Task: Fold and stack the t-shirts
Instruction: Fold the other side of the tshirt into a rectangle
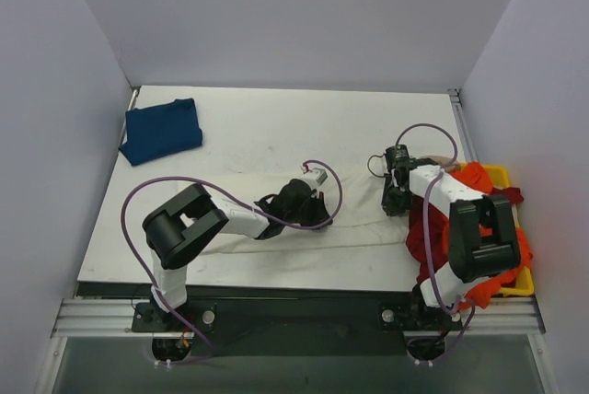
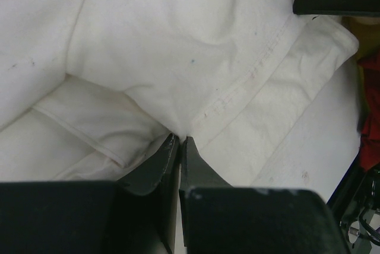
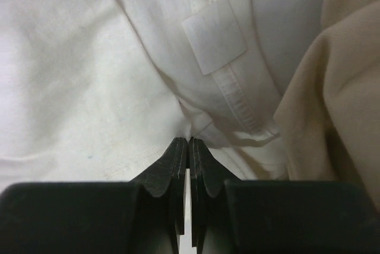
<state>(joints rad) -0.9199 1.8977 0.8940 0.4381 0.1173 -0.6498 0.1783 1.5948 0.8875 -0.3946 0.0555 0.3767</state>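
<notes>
A cream t-shirt lies stretched across the table's front middle. My left gripper is shut on a fold of the cream cloth near its middle; its tips pinch the fabric. My right gripper is shut on the cream shirt at its right end, by the collar and its label; its tips pinch the cloth. A folded dark blue t-shirt lies at the back left. Orange and dark red shirts fill the bin. A beige shirt lies beside the collar.
A yellow bin stands on the table's right end, heaped with shirts. The right arm's link reaches over the bin. The left arm's purple cable loops above the table's front left. White walls close in the back and sides.
</notes>
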